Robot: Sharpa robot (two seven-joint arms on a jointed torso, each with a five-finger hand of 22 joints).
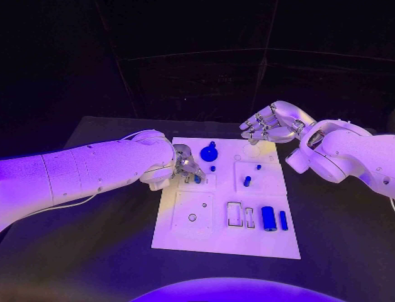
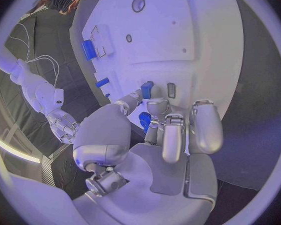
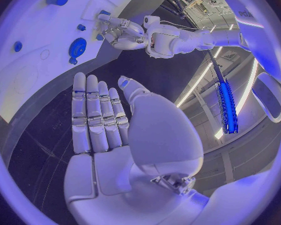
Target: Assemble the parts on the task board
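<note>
The white task board [image 1: 190,234] lies mid-table. My left hand [image 1: 185,165] is low over its far left part. Thumb and a fingertip [image 2: 156,105] pinch a small blue part [image 2: 147,89], seen in the head view at the small blue part [image 1: 197,179], beside a slot [image 2: 171,90]. A round blue knob [image 1: 209,151] stands just beyond that hand. A blue peg [image 1: 246,181] stands mid-board. A blue cylinder [image 1: 268,218] and a thin blue bar [image 1: 283,220] lie near the right edge. My right hand [image 1: 270,123] hovers above the far edge, its straight fingers [image 3: 97,115] holding nothing.
Black table [image 1: 89,251] surrounds the board on every side. Empty recesses [image 1: 236,214] and a round hole [image 1: 192,217] mark the board's near half. The right wrist view shows the knob [image 3: 77,47] and my left hand [image 3: 118,32] over the board [image 3: 28,70].
</note>
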